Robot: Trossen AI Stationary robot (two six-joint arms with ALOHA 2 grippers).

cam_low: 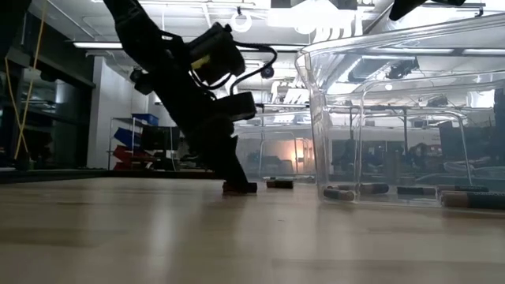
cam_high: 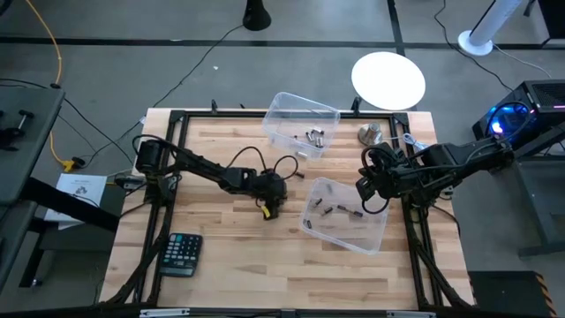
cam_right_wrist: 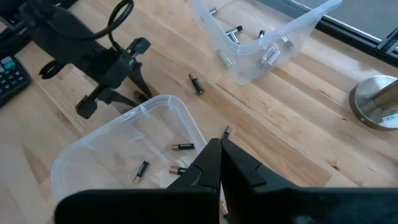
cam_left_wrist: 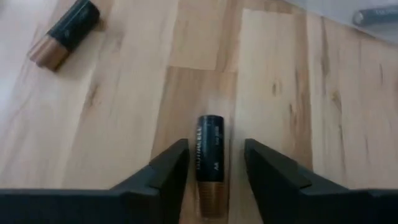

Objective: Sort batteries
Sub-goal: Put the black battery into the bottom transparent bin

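Observation:
My left gripper [cam_left_wrist: 216, 171] is down at the table's middle [cam_high: 268, 208], open. Its fingers stand on either side of a black and copper battery [cam_left_wrist: 209, 163] that lies on the wood, with a gap on each side. A second dark battery [cam_left_wrist: 64, 33] lies loose close by. My right gripper [cam_right_wrist: 220, 155] is shut and hovers over the far right corner of the near clear bin [cam_high: 346, 215], which holds dark batteries [cam_right_wrist: 182, 147]. A copper battery end [cam_right_wrist: 227, 130] shows just past its tips; I cannot tell if they touch. The far bin [cam_high: 302, 124] holds silvery batteries [cam_right_wrist: 270, 57].
A black calculator [cam_high: 183, 253] lies at the table's near left. A round metal knob [cam_high: 369, 134] stands at the far right beside the far bin. One more battery [cam_right_wrist: 196, 84] lies on the wood between the bins. In the low view the near bin's wall [cam_low: 394, 118] rises right of my left gripper [cam_low: 237, 186].

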